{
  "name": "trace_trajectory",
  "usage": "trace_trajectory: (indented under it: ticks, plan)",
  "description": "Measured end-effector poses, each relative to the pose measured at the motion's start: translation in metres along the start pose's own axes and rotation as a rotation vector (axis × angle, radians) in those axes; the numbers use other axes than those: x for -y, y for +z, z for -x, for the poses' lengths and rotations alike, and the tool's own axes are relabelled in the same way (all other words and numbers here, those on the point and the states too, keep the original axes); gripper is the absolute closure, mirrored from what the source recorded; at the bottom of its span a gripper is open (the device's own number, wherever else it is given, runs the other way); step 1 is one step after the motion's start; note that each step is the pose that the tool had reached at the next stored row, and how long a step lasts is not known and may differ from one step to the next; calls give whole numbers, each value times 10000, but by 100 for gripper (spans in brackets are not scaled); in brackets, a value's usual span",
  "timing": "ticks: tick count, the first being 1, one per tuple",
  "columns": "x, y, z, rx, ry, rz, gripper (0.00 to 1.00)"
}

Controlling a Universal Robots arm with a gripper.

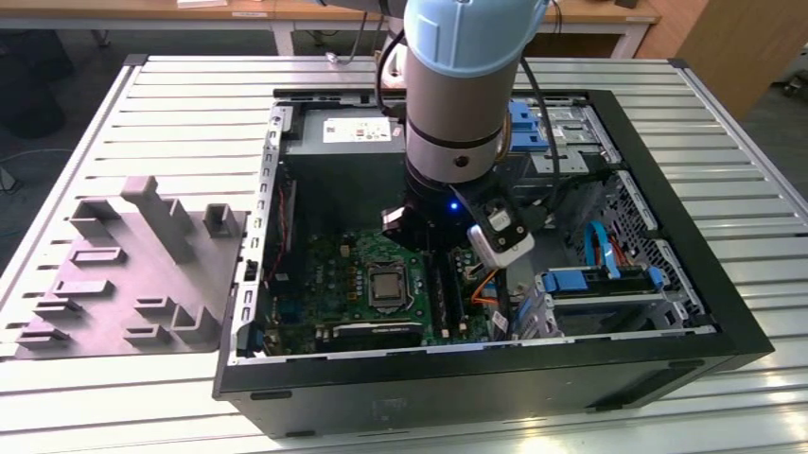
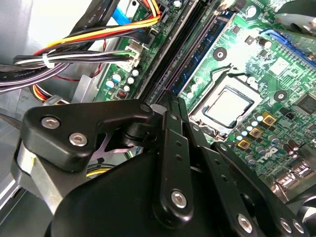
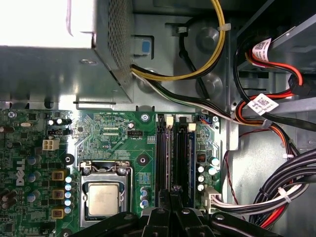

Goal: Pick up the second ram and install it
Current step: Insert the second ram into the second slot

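Observation:
My gripper [image 2: 173, 98] is low inside the open computer case [image 1: 707, 322], over the black memory slots [image 3: 165, 153] beside the processor [image 3: 102, 197]. Its fingers [image 3: 167, 200] are drawn close together. The second ram [image 2: 207, 49], a thin blue-green board, stands on edge along the slots, and its near end runs in between my fingertips. The part under the fingers is hidden. In the exterior view the arm [image 1: 455, 113] reaches straight down onto the motherboard [image 1: 341, 274].
The silver power supply [image 3: 54, 59] and bundles of coloured cables [image 3: 276, 187] flank the slots closely. Drive bays with blue clips [image 1: 600, 284] fill the case's side at the exterior view's right. A grey moulded fixture [image 1: 127, 274] lies on the slatted table at the exterior view's left.

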State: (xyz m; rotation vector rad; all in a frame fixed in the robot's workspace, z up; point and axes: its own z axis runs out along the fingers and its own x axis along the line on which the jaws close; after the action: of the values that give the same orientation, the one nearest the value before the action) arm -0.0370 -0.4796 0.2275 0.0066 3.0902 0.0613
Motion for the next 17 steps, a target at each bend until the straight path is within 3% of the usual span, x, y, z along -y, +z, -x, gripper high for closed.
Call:
trace_trajectory:
  ticks: [17]
  plan:
    - [1, 15, -1, 0, 0, 4, 88]
